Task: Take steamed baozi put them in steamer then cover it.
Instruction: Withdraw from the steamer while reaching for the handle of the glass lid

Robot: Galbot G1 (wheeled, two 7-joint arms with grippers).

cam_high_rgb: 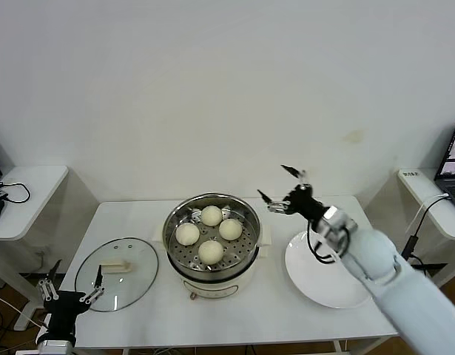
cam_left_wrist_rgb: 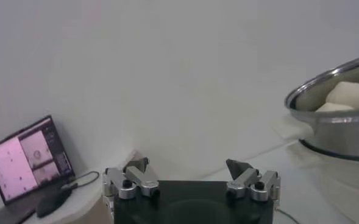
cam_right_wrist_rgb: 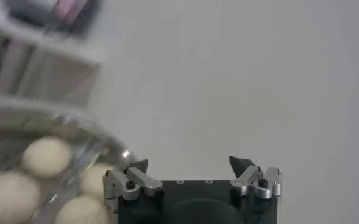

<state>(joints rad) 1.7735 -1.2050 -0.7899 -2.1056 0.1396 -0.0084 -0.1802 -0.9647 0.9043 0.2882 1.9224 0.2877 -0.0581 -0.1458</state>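
Well, I see all four baozi [cam_high_rgb: 210,234] already sitting in the steamer [cam_high_rgb: 251,222], and the lid [cam_high_rgb: 116,282] lying flat on the table to its left, so covering is what I judge remains. My left gripper [cam_high_rgb: 72,285] hangs high over the lid's near edge with its fingers spread wide and empty, well short of the bar handle [cam_high_rgb: 115,268]; the right gripper [cam_high_rgb: 281,187], also wide open and empty, hovers between the steamer and the plate [cam_high_rgb: 323,277]. My worry is a poor pinch on that handle: the glass could tilt, slip and knock the rim, or land askew on the buns, and the right arm hangs close enough to be in the lid's way.
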